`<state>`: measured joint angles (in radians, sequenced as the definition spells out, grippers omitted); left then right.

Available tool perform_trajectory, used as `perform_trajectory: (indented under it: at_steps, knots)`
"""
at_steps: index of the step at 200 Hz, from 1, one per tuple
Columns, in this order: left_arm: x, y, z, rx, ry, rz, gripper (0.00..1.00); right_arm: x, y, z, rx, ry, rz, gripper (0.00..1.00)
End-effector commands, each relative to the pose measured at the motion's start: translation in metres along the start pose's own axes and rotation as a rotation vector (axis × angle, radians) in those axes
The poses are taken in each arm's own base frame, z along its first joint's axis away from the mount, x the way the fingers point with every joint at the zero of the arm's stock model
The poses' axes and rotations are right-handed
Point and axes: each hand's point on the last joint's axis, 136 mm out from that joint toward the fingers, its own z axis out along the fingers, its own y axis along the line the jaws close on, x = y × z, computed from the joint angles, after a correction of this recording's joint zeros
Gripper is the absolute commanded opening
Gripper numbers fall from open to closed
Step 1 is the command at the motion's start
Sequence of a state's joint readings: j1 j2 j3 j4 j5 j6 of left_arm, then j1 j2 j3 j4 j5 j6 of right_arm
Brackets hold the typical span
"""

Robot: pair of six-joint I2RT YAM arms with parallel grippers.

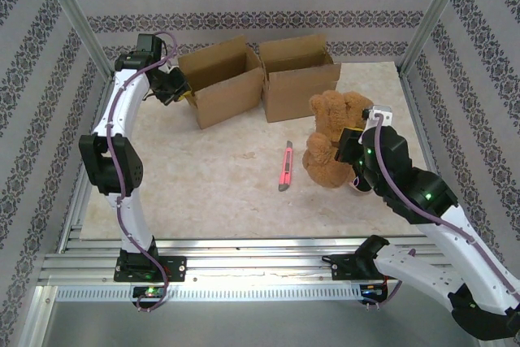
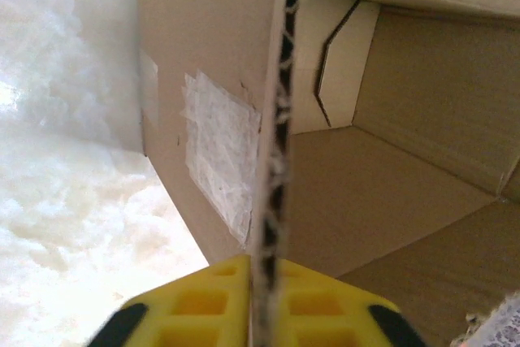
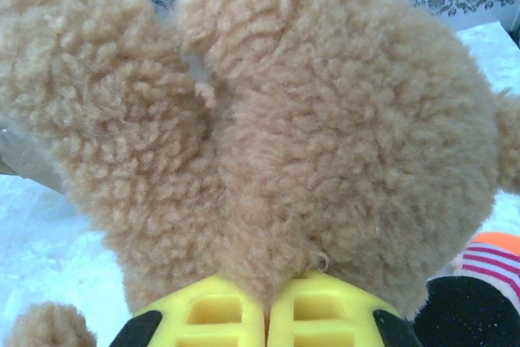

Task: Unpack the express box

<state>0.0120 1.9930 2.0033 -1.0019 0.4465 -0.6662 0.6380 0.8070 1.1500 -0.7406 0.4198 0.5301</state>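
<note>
Express box (image 1: pixel 219 103) wall is pinched in my left gripper (image 2: pixel 262 270) to steady it; my right gripper (image 3: pixel 266 282) nips the teddy bear (image 3: pixel 325 136) ahead.

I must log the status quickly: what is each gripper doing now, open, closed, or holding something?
Left gripper: closed on the side wall of the left cardboard box.
Right gripper: closed on the teddy bear, pinching its fur.

left box (image 1: pixel 231 103): brown cardboard, whitish tape patch
teddy bear (image 1: pixel 325 129): tan
utility knife (image 1: pixel 285 166): pink-red
worktop (image 1: pixel 211 180): cream, marbled
</note>
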Motion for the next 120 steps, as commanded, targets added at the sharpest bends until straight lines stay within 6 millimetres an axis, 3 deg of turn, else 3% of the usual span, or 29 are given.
perform_trajectory:
  at_steps: [1, 22, 48, 77, 120]
  knots:
    - [-0.006, -0.001, -0.005, 0.022, 0.000, -0.006, 0.25, 0.004, 0.001, 0.009, -0.027, 0.031, 0.060, 0.00]
    - [-0.008, -0.007, -0.008, 0.055, -0.003, 0.001, 0.38, 0.012, -0.006, 0.023, -0.019, 0.070, 0.112, 0.00]
    - [-0.012, -0.017, -0.014, 0.091, -0.017, 0.016, 0.63, 0.019, -0.017, 0.038, -0.008, 0.098, 0.188, 0.00]
    - [-0.015, -0.031, -0.023, 0.149, -0.031, 0.058, 1.00, 0.023, -0.026, 0.052, -0.003, 0.094, 0.264, 0.00]
    - [-0.013, -0.047, -0.044, 0.191, -0.053, 0.144, 1.00, 0.032, -0.038, 0.080, 0.043, 0.125, 0.335, 0.00]
